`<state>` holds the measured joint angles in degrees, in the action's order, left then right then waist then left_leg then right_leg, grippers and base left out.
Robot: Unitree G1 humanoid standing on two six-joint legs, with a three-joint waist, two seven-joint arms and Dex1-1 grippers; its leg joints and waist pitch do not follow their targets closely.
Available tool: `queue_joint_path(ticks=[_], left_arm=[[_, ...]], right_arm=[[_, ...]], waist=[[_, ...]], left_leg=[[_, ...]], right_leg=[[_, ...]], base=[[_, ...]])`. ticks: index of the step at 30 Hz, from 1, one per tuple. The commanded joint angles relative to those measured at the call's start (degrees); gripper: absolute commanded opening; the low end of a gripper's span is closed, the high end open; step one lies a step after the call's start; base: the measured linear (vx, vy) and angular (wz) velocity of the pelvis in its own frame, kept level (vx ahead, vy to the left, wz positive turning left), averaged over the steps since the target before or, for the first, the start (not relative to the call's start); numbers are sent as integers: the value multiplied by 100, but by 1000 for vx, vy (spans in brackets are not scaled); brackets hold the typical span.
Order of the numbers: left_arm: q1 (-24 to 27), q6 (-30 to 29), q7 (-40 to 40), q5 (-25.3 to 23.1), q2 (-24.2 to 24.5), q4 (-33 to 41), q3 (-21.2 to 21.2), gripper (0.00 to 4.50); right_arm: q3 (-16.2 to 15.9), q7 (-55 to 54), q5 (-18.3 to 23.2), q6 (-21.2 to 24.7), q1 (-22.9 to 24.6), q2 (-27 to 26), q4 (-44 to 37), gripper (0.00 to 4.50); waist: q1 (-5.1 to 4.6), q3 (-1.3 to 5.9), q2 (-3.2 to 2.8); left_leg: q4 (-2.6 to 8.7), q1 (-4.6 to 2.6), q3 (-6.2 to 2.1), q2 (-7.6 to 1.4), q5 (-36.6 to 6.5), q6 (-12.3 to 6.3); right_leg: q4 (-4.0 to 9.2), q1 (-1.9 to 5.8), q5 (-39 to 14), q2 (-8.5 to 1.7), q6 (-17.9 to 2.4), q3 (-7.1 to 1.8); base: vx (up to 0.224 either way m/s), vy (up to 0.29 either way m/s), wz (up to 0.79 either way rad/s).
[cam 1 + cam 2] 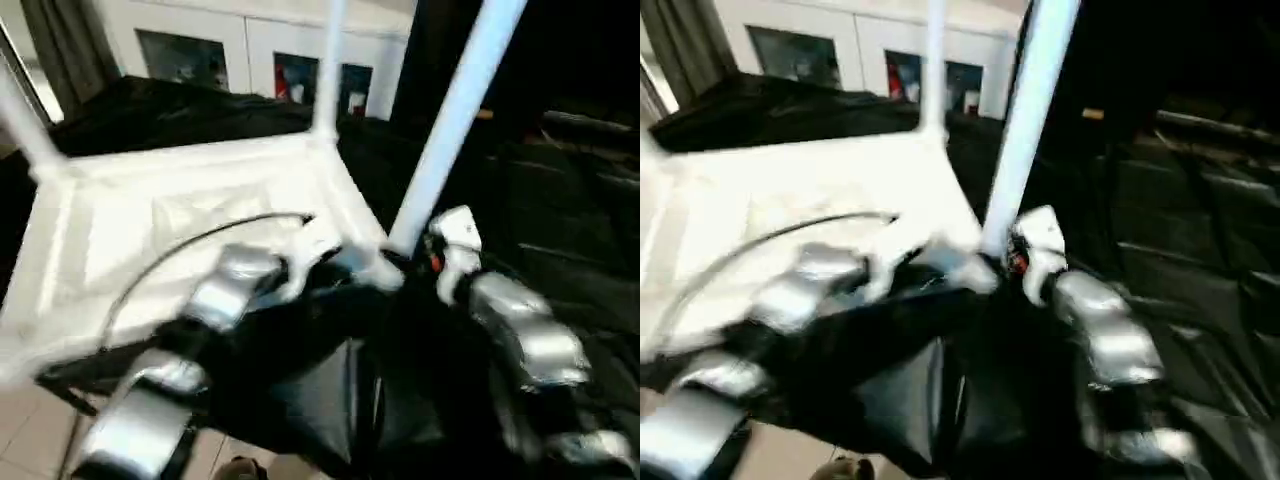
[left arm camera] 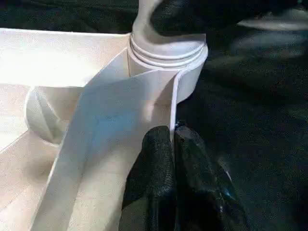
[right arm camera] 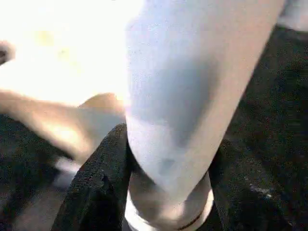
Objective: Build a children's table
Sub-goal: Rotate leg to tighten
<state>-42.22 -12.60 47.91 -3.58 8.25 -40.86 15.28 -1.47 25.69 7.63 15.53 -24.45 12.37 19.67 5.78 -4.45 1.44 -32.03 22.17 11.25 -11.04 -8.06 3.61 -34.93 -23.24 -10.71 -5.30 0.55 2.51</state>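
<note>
While the tabletop (image 1: 190,230) is seen from the head views lying upside down on the black-draped bench (image 1: 560,200), ribbed side up, three legs are already standing in corner sockets, and the near-right leg (image 1: 450,120) is the one being worked: its long axis rises from the socket and leans away to the right, so it is judged not yet square. The right gripper (image 1: 415,255) is placed at its foot and is the nearer arm; the left gripper (image 1: 340,255) is set just beside it on the tabletop's rim. In the left wrist view, that gripper (image 2: 172,144) is pinched tight on the thin rim wall right under the socket (image 2: 168,57). In the right wrist view, the leg (image 3: 192,96) is straddled low by the gripper (image 3: 168,168), fingers against both sides. A white cabinet (image 1: 250,50) stands well behind, out of the way.
</note>
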Motion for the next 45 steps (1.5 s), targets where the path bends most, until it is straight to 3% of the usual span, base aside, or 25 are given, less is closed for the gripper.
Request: queue_joint_path(ticks=[1,2,5,8,12,13,16,20,25,26,29,31,33,38,42,45], left_arm=[[-276,-137,-958,-105,-101,-231,-343,0],[-360,-130,-1126,-162,-297,-359,-265,0],[-402,-64,-1154,-184,-389,-451,-212,0],[-459,144,-1066,-242,-512,-568,-74,0],[-457,232,-944,-279,-505,-605,41,0],[-457,236,-938,-280,-504,-612,46,0],[-457,263,-920,-273,-498,-654,37,0],[-424,350,-562,-210,-397,-599,18,0],[-270,486,141,-128,-134,-382,134,0],[-146,593,499,-149,82,-239,245,0],[-12,573,878,-34,236,-47,261,0],[115,693,1265,92,347,141,282,0],[314,901,1865,289,511,457,342,0],[558,778,2446,541,821,942,381,0],[691,667,2705,668,984,1193,338,0],[769,594,2820,701,1051,1339,307,0]], right_arm=[[32,-822,-258,242,81,-262,346,191],[51,-1286,-283,325,-14,-622,454,191],[0,-1381,-321,295,-63,-796,503,191],[-256,-1299,-433,177,-101,-1029,491,191],[-207,-1434,-419,120,-137,-1128,537,191],[-197,-1454,-416,120,-146,-1131,546,247],[-158,-1481,-413,95,-198,-1113,594,261],[-123,-1053,-392,36,-304,-848,553,312],[-270,-32,-242,-18,-246,-267,187,318],[-404,800,-45,93,-113,141,-207,318],[-600,1665,134,162,86,579,-599,318],[-770,2220,201,183,246,896,-837,318],[-935,2743,269,243,410,1237,-1054,318],[-937,3215,433,338,498,1595,-1221,318],[-882,3473,559,451,521,1703,-1316,318],[-899,3577,610,466,515,1732,-1336,291]], waist=[[-13,368,37],[-15,386,24],[-13,400,24],[-13,401,26],[-15,383,17],[-16,386,22],[-22,392,25],[-37,400,44],[-34,423,54],[-17,450,49],[7,463,50],[6,474,52],[19,451,52],[25,411,45],[68,404,53],[74,409,59]], left_leg=[[347,-137,-93,-168,-1614,-17],[348,-120,-106,-160,-1550,-16],[335,-121,-95,-160,-1443,-68],[338,-100,-95,-153,-1390,-127],[360,-126,-98,-166,-1646,-93],[360,-127,-98,-166,-1674,-81],[365,-125,-102,-174,-1655,-65],[363,-118,-103,-172,-1649,-82],[331,-93,-98,-171,-1370,-203],[297,-83,-92,-163,-1149,-309],[253,-84,-81,-188,-892,-558],[234,-89,-71,-184,-843,-616],[245,-87,-75,-203,-983,-642],[299,-148,-78,-243,-1613,-319],[312,-146,-79,-242,-1628,-241],[306,-144,-79,-243,-1559,-236]], right_leg=[[503,172,-1577,-278,-999,-198],[492,210,-1486,-279,-988,-188],[469,221,-1115,-264,-1007,-190],[460,247,-937,-261,-1005,-185],[500,225,-1299,-274,-969,-189],[506,226,-1361,-279,-954,-190],[503,217,-1393,-281,-926,-194],[502,234,-1376,-283,-921,-191],[460,282,-999,-287,-1013,-186],[411,318,-578,-271,-1100,-183],[333,331,99,-265,-1349,-181],[313,327,207,-265,-1446,-178],[336,329,-27,-282,-1491,-179],[423,256,-1156,-302,-1380,-191],[439,241,-1382,-309,-1238,-204],[427,231,-1310,-311,-1228,-204]], base=[[0,0,0],[0,0,0],[0,0,0],[0,0,0],[0,0,0],[0,0,0],[0,0,0],[0,0,0],[0,0,0],[0,0,0],[0,0,0],[0,0,0],[0,0,0],[0,0,0],[0,0,0],[0,0,0]])
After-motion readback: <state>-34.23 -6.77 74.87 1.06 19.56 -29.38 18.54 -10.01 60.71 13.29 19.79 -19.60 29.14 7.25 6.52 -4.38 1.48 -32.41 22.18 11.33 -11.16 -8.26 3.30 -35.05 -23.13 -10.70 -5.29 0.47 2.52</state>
